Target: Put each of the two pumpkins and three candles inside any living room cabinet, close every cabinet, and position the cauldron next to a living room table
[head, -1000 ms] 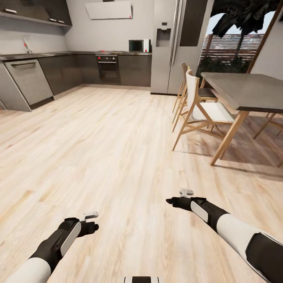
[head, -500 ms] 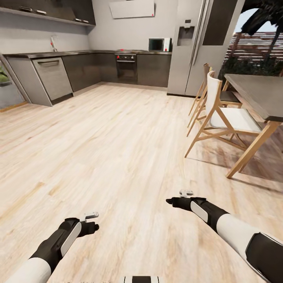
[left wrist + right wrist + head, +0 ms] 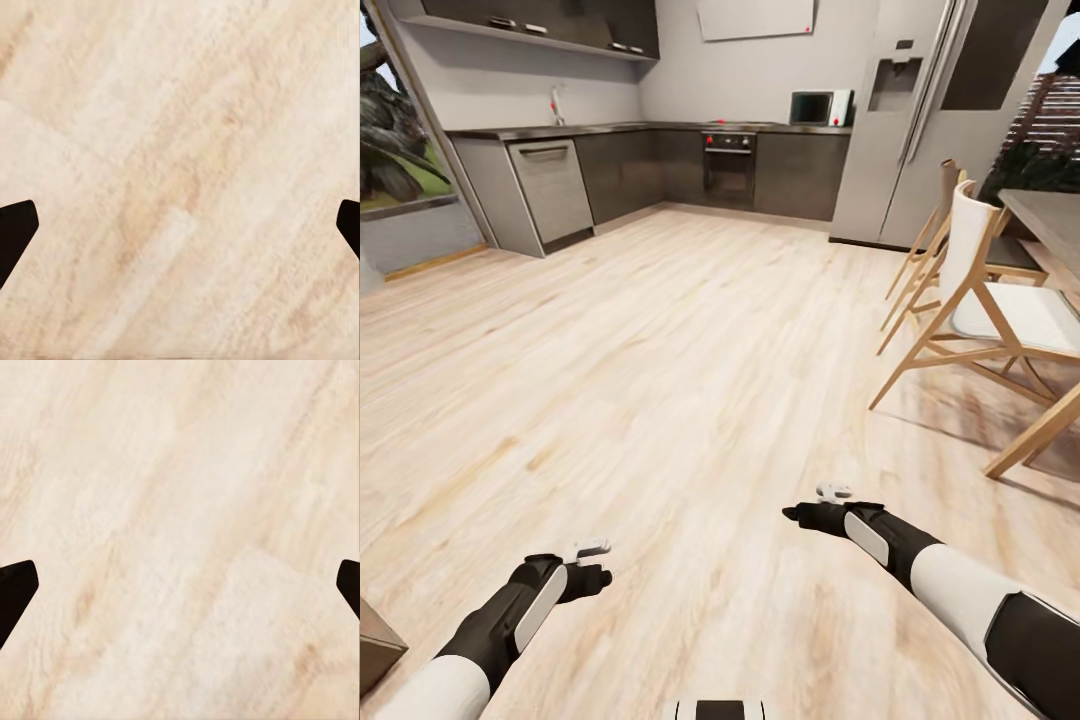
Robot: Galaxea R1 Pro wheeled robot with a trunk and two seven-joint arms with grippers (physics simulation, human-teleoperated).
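Both the left gripper point(image 3: 598, 572) and right gripper point(image 3: 800, 512) hang spread wide and empty over pale, grainy wood-plank floor point(image 3: 690, 340), grey kitchen units point(image 3: 660, 170) far ahead.

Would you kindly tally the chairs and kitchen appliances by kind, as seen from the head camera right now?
Chairs: 2
Fridge: 1
Oven: 1
Microwave: 1
Dishwasher: 1
Total: 6
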